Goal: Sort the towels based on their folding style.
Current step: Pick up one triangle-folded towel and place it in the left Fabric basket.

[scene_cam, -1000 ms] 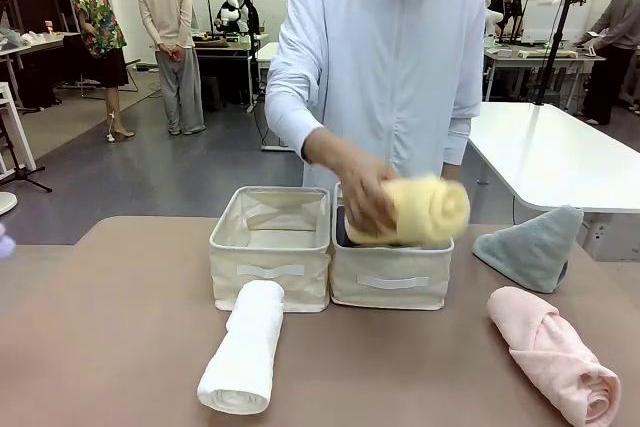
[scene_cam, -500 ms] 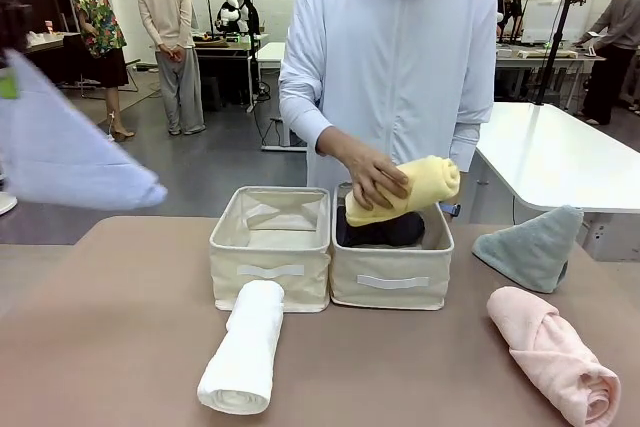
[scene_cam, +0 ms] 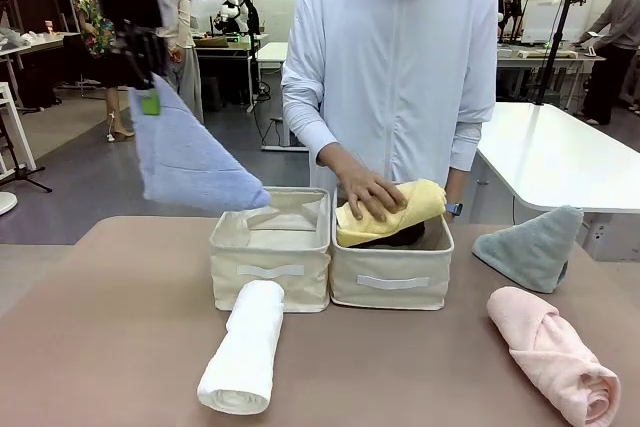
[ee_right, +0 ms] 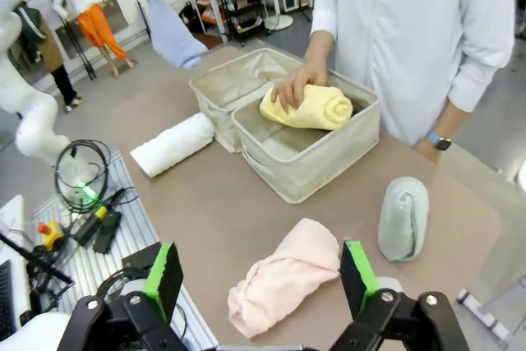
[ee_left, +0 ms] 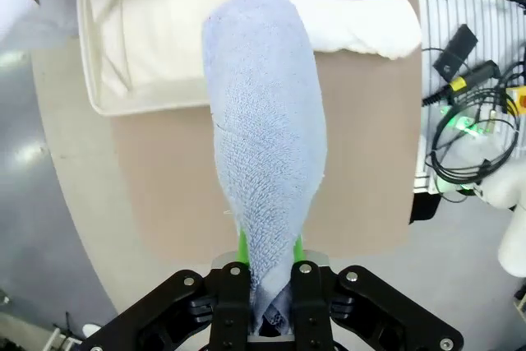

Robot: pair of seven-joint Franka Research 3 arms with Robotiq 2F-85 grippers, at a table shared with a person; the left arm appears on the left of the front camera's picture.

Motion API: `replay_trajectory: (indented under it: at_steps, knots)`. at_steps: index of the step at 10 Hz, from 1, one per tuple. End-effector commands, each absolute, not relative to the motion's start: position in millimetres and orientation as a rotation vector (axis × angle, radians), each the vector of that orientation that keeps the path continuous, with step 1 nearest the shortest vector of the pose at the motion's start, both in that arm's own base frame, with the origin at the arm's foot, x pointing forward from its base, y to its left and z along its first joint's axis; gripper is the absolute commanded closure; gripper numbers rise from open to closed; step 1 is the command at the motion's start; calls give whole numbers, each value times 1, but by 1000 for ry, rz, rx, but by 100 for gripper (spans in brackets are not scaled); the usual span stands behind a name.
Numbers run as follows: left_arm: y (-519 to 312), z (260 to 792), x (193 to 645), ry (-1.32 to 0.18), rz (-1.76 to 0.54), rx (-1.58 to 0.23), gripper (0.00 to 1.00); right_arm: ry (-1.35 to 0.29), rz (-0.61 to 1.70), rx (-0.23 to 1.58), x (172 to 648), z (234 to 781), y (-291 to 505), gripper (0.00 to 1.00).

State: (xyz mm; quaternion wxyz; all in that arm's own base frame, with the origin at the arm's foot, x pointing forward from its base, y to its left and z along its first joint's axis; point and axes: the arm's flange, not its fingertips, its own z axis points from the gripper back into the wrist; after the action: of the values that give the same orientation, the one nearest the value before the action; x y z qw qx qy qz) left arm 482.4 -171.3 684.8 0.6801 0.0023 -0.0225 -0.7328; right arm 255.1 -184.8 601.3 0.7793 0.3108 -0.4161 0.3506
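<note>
My left gripper hangs high at the left, shut on a corner of the light blue towel, which droops beside and above the left bin. In the left wrist view the blue towel hangs from my left gripper with its tip over the bin. A person's hand presses a yellow rolled towel into the right bin, onto a dark grey towel. On the table lie a white roll, a pink roll and a teal-green folded towel. My right gripper is open above the pink towel.
The two beige bins stand side by side at the table's middle, the person right behind them. Cables and a control box lie off the table's edge in the right wrist view. Bare tabletop lies at the front left.
My left arm has swung in from the left, carrying the blue towel toward the left bin. The person has lowered the yellow roll into the right bin.
</note>
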Motion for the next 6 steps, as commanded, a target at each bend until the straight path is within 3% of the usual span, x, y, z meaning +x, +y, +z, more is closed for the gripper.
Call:
replay_trajectory:
  at_steps: [1, 3, 6]
  knots:
    - [-189, 684, 509, -80, -1615, -2, 85, -928, 770, 687, 257, 603, -185, 0]
    - [-199, 671, 525, -83, -1632, -83, 85, -928, 770, 687, 257, 603, -185, 0]
    - [-195, 667, 508, -59, -1648, -6, 85, -928, 770, 687, 257, 603, -185, 0]
